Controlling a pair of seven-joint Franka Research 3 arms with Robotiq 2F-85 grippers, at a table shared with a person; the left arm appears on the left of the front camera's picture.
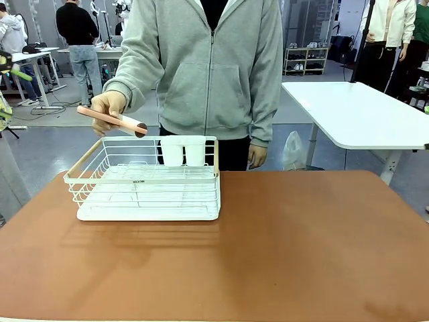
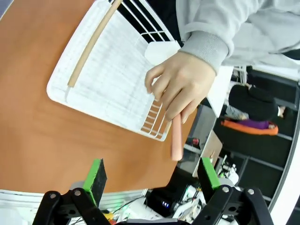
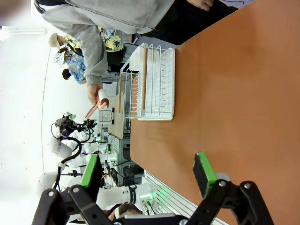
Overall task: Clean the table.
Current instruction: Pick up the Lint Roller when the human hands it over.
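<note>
The reddish-brown table [image 1: 281,248] carries a white wire rack [image 1: 144,191] at its far left. A person in a grey hoodie stands behind it. Their hand [image 1: 108,104] holds a pink stick-like utensil [image 1: 110,121] just above the rack's back left corner. In the left wrist view my left gripper [image 2: 151,168] hangs open over the table [image 2: 47,136], near the rack [image 2: 103,79], the hand [image 2: 180,84] and the utensil [image 2: 176,138]. My right gripper [image 3: 146,164] is open above bare table [image 3: 234,93], well away from the rack [image 3: 157,84].
Two white cups [image 1: 182,151] sit at the rack's back edge. A white-topped table [image 1: 355,114] stands behind at the right, with a plastic bag [image 1: 293,151] on the floor beside it. Other people stand farther back.
</note>
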